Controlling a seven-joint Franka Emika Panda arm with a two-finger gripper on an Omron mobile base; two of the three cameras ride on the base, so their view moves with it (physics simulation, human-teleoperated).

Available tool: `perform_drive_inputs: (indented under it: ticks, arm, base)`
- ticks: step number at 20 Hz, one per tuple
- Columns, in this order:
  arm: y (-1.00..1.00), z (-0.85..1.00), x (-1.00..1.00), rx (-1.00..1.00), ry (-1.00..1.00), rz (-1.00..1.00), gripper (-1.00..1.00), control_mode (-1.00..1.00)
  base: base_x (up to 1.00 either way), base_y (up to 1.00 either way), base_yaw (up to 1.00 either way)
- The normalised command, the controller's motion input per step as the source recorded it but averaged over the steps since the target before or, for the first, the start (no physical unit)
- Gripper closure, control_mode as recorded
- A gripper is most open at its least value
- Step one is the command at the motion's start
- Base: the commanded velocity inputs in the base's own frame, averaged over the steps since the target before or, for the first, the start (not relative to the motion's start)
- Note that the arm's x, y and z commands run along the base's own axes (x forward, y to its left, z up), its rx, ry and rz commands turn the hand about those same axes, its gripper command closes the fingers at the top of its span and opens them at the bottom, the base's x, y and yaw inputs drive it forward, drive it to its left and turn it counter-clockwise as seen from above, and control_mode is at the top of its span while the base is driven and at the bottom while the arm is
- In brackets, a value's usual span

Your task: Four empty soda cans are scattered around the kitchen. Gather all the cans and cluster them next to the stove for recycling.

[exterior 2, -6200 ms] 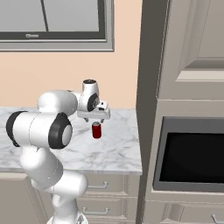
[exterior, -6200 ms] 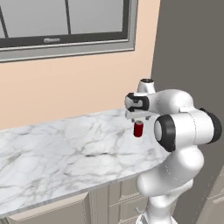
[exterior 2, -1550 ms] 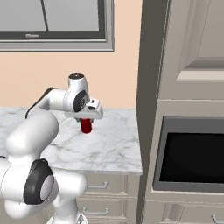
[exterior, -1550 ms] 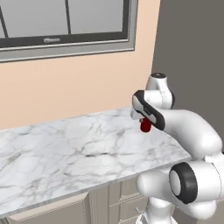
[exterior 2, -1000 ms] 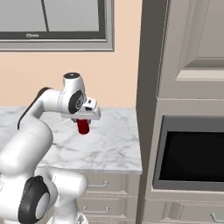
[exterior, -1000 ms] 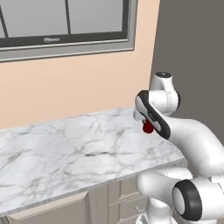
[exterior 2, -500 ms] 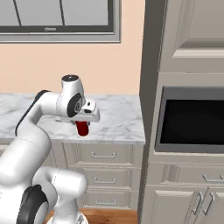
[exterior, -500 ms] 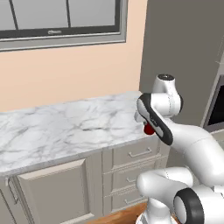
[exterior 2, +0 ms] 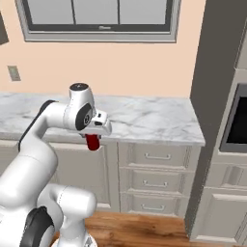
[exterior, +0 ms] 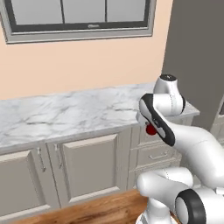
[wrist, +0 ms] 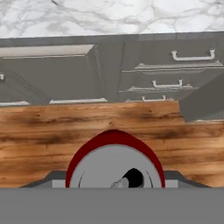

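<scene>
Right base view: base has backed off from the marble tabletop [exterior 2: 144, 120], fingers [exterior 2: 92, 140] clamped on red soda can [exterior 2: 92, 142], now out past tabletop's front edge w/ cabinets behind; prob. carrying it to stove.

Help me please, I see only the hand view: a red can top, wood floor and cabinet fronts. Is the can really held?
Observer: Yes. In the right base view the gripper is shut on the red soda can, which hangs below the hand, off any surface.
Operator: Where is it relative to the counter?
Observer: In front of the marble counter edge, before the cabinet fronts, over the floor.
Operator: What stands to the right?
Observer: A tall cabinet column holding a dark built-in oven.
</scene>
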Motion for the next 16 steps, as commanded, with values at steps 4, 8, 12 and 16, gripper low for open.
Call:
perform_drive_inputs:
  ticks: [4, 8, 12, 16]
  arm:
    - [0.0, 0.0, 0.0, 0.0, 0.0, 0.0, 1.0, 1.0]
    - [0.0, 0.0, 0.0, 0.0, 0.0, 0.0, 1.0, 1.0]
    - [0.0, 0.0, 0.0, 0.0, 0.0, 0.0, 1.0, 1.0]
    - [0.0, 0.0, 0.0, 0.0, 0.0, 0.0, 1.0, 1.0]
  base:
    - [-0.3, 0.56, 0.4]
    - [-0.17, 0.33, 0.49]
    - [-0.12, 0.24, 0.5]
    - [-0.1, 0.21, 0.5]
